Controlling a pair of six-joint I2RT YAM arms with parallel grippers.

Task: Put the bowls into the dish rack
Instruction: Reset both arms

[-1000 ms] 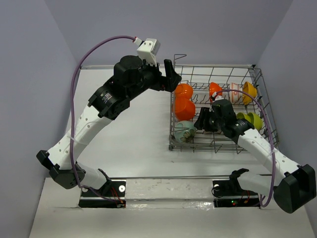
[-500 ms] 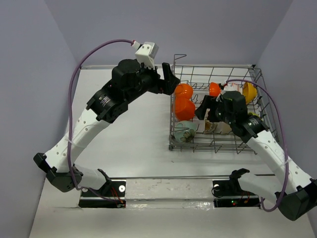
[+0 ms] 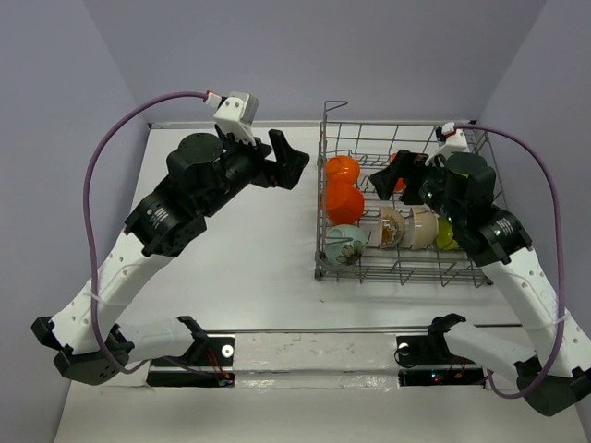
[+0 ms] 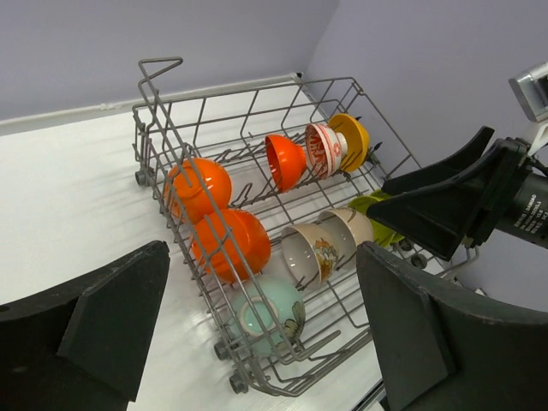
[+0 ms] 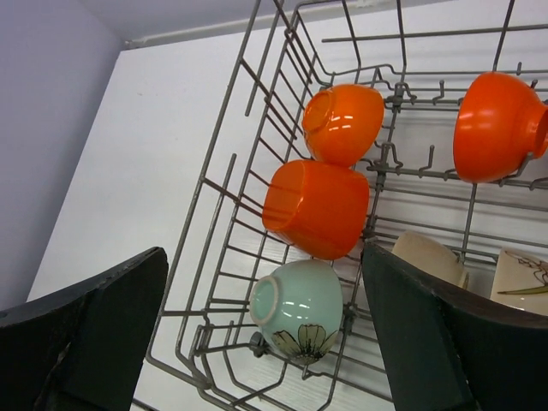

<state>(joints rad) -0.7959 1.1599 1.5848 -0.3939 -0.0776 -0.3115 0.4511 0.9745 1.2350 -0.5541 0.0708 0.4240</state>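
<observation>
Both our jaws gape empty, the right freshly risen off a cream bowl [image 3: 422, 229] racked below: loading looks done.

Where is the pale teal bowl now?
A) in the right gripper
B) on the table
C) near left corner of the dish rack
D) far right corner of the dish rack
C: the pale teal bowl lies inside the dish rack at its near left corner, beside an orange bowl.

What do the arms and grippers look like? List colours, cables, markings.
Left arm and right arm: white link shells, black joint housings with white lettering. Left gripper and right gripper: black, wedge-shaped fingers. A purple cable runs along each arm to a white wrist camera box.
</observation>
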